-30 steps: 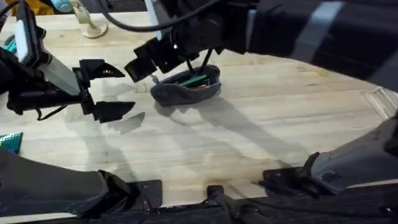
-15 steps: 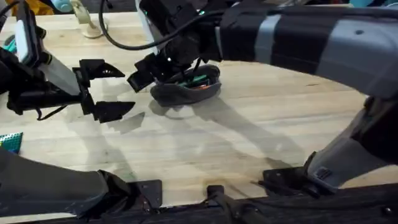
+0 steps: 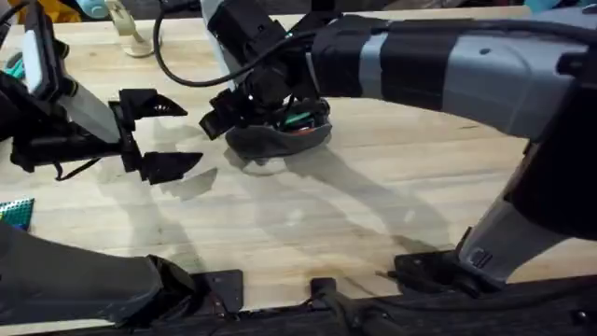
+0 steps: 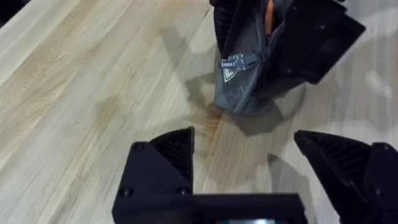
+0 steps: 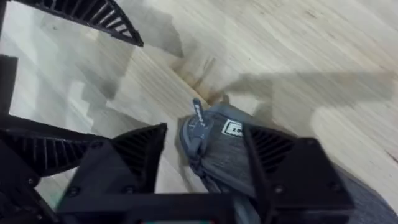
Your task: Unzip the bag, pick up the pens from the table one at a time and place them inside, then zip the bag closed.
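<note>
Reaching across the desk (image 3: 308,224), the right arm has its gripper (image 5: 205,155) right down over the near end of the grey bag (image 3: 280,135), fingers spread to either side of the small pull tab (image 5: 198,119) but not closed on it. The bag gapes open, with green and orange pens (image 3: 297,119) lying inside. I judge the loading done and the zipping-up at hand. The left gripper (image 4: 249,165) hangs just beside the bag, fingers apart, holding nothing. Next, the right gripper needs to pinch that tab squarely, while the left probably ought to pin the bag's end so it doesn't drag.
</note>
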Robot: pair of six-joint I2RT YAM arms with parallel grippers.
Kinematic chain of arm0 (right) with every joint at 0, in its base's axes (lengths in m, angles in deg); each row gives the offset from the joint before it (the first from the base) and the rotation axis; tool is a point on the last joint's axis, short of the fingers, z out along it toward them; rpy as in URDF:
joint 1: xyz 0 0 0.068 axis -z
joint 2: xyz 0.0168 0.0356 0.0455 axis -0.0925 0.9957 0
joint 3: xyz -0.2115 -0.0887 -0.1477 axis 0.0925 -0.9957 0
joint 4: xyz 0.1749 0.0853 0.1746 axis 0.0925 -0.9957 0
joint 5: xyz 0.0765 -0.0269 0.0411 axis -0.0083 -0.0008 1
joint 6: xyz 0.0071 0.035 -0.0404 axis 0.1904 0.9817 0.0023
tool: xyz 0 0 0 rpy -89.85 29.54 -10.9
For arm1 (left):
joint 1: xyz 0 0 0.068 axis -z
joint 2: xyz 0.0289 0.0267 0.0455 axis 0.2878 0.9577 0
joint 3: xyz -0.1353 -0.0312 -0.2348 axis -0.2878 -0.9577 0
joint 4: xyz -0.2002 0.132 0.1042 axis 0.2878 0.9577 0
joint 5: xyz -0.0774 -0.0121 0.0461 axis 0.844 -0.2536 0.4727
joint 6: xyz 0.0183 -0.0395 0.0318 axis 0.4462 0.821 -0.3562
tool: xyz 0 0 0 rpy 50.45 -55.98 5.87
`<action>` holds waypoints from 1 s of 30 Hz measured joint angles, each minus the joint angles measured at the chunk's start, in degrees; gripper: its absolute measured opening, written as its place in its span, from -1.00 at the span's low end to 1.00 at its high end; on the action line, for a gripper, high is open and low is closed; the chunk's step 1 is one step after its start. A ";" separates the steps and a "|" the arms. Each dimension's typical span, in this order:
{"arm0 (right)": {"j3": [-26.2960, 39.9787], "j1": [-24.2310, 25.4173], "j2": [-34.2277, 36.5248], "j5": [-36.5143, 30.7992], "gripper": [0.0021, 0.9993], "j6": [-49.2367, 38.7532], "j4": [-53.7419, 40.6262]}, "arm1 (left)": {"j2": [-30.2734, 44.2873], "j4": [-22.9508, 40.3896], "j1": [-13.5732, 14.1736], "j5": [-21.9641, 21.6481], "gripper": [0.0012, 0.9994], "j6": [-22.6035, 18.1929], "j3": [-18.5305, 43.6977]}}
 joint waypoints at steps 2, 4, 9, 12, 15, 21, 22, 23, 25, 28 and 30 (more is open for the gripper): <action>0.00 0.00 0.00 0.07 0.19 -0.03 0.02 | 0.00 -0.01 0.00 0.00 0.99 0.00 0.00; 0.00 0.00 -0.02 0.15 -0.16 0.00 0.00 | 0.00 0.00 0.00 0.00 0.99 0.00 0.00; 0.03 0.00 -0.02 0.35 -0.93 0.03 -0.32 | 0.00 0.01 0.00 0.00 0.99 0.00 0.00; 0.09 -0.07 -0.01 0.39 -0.94 0.02 -0.66 | 0.00 0.03 0.00 0.00 0.99 0.00 0.00; 0.09 -0.04 -0.07 0.39 -0.94 -0.36 -0.72 | 0.00 0.03 0.00 0.00 0.99 0.00 0.00; 0.09 -0.04 -1.99 0.39 -0.94 -1.47 -1.31 | 0.00 0.01 0.00 0.00 0.99 0.00 0.00; 0.09 -0.04 -2.58 0.39 -0.94 -1.50 -1.54 | 0.00 0.01 0.00 0.00 0.99 0.00 0.00; 0.09 -0.04 -3.23 0.38 -0.94 -1.58 -1.91 | 0.00 0.00 0.00 0.00 0.99 0.00 0.00; 0.09 -0.04 -4.57 0.35 -0.94 -1.72 -2.89 | 0.00 -0.01 0.00 0.04 0.99 0.00 0.00; 0.09 -0.04 -4.57 0.37 -0.94 -1.74 -3.17 | 0.00 -0.01 0.00 0.43 0.99 0.00 0.00; 0.09 -0.04 -4.57 0.37 -0.94 -1.74 -3.17 | 0.00 0.00 0.00 0.60 0.99 0.00 0.00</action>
